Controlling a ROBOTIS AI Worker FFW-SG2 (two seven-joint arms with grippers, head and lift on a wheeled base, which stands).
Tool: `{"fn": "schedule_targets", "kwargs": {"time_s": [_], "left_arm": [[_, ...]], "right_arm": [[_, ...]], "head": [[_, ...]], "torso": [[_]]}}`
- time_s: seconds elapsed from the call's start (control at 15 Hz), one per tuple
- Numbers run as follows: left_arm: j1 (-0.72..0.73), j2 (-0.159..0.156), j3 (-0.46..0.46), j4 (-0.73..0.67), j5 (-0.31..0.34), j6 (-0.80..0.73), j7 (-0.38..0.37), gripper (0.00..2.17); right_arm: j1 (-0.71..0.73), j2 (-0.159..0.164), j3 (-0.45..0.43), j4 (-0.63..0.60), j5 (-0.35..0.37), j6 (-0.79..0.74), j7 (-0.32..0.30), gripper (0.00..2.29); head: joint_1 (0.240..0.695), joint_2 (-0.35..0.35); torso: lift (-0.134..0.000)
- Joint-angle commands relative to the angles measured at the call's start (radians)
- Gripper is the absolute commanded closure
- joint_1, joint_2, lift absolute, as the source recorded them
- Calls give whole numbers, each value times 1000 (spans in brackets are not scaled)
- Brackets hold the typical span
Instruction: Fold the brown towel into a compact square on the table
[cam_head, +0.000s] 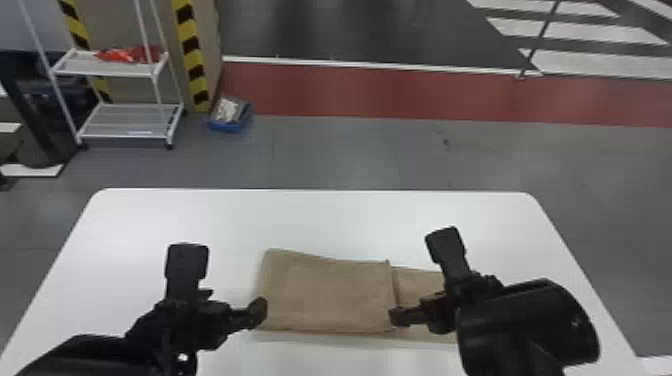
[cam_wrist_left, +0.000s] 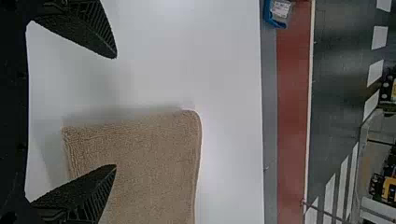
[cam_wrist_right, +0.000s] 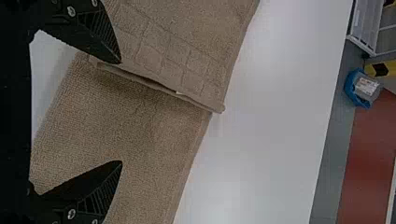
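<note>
Crosswise, brown towel (cam_head: 327, 295), long axis left-to-right

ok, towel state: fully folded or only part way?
Part way: the brown towel has a flap folded over from its left, its edge stopping short, leaving a single strip toward the right.

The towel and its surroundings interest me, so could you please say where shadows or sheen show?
Head view: faint pale sheen on the grey floor beyond the table; left wrist view: soft grey shadow on the table along one edge of the towel; right wrist view: narrow dark shadow under the edge of the towel's folded layer.
</note>
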Motion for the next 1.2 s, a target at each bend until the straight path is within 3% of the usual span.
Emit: {"fn": "schedule_targets", "kwargs": {"time_s": [0.0, 0.4, 0.8, 1.07, 1.13], "left_arm": [[3, 0, 1, 4, 0, -13, -4, 39], [3, 8, 7, 13, 0, -28, -9, 39], [2, 8, 18, 32, 2, -47, -21, 39], [-2, 8, 30, 36, 2, -53, -33, 39], [-2, 8, 30, 41, 2, -59, -33, 39]], "right_arm": [[-24, 1, 14, 34, -14, 2, -5, 124], [-58, 1, 55, 94, -36, 5, -53, 130], [-87, 1, 82, 140, -42, 2, -68, 383], [-99, 1, 94, 163, -47, -1, -80, 427], [-101, 1, 94, 164, -50, -4, -80, 566]], "head": [[695, -96], [695, -73], [695, -53], [695, -46], [695, -44]], "torso": [[0], [0], [0], [0], [0]]}}
